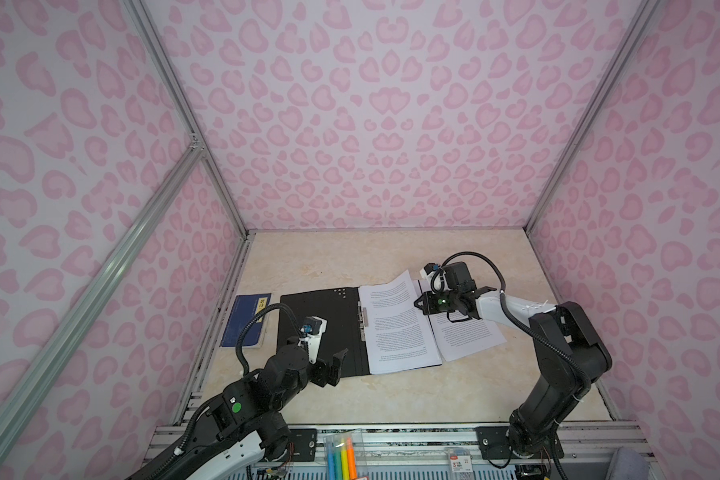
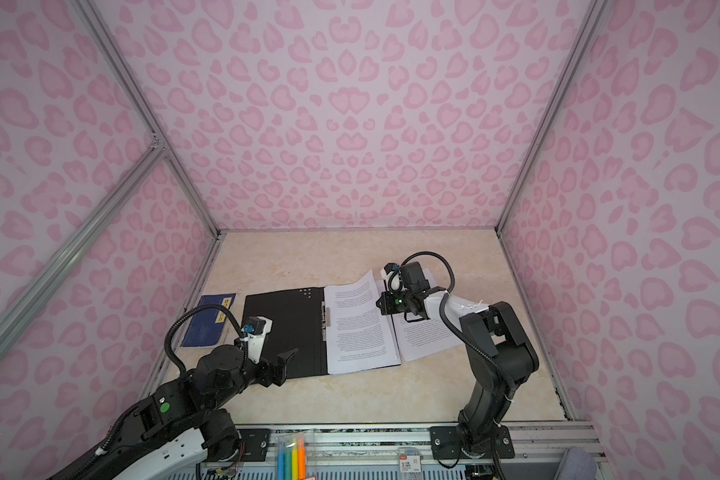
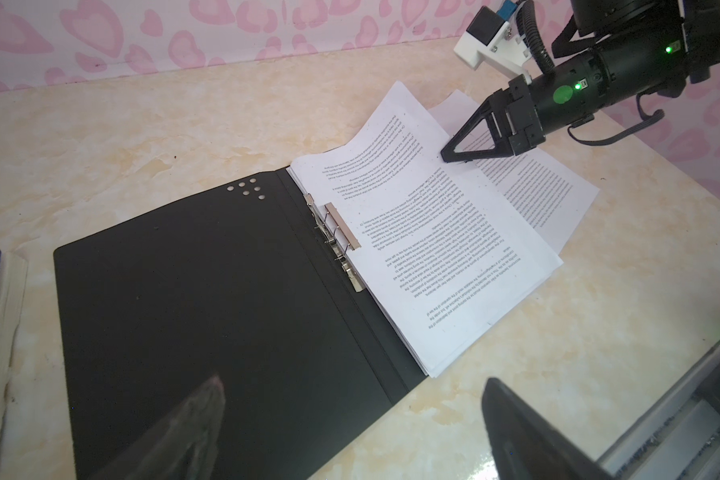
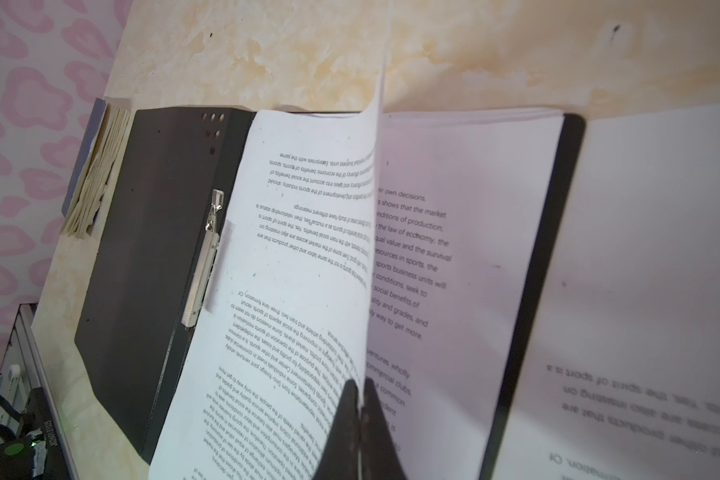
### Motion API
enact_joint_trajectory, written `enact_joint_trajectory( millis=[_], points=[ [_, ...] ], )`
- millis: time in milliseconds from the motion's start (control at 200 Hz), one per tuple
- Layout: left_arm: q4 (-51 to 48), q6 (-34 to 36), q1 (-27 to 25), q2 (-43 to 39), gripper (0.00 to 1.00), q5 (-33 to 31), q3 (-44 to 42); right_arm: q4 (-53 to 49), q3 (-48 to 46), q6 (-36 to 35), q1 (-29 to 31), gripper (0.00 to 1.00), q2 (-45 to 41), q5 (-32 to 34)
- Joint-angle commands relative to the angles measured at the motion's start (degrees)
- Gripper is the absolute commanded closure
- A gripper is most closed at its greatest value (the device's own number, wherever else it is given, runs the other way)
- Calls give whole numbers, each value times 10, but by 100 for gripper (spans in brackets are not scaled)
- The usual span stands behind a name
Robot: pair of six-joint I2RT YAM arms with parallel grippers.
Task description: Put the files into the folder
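Several packaged highlighters [image 1: 341,457] sit on the near rail [image 1: 391,434], beside a packet [image 1: 460,463] marked "3". Past them the left gripper [image 1: 333,366] hangs empty, jaws spread wide, over the near edge of the open folder [image 1: 321,305], black inside up. The files [image 1: 395,332] lie stacked on its right leaf. The right gripper [image 1: 417,303] pinches the top sheet [image 4: 308,270] by its raised edge, above a page [image 4: 412,257] reading "sports business units". Loose sheets [image 1: 470,336] lie at the folder's three o'clock, a blue yellow-labelled booklet [image 1: 246,320] at nine.
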Motion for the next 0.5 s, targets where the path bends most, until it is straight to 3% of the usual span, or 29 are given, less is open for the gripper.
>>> enact_joint_trajectory(
  millis=[0,495],
  points=[
    [0,0,0,-1,2,-4,-1,-12,-4,-10,1,100,0,9],
    [1,2,0,1,2,0,-1,-31,-6,-23,-2,100,-9,22]
  ],
)
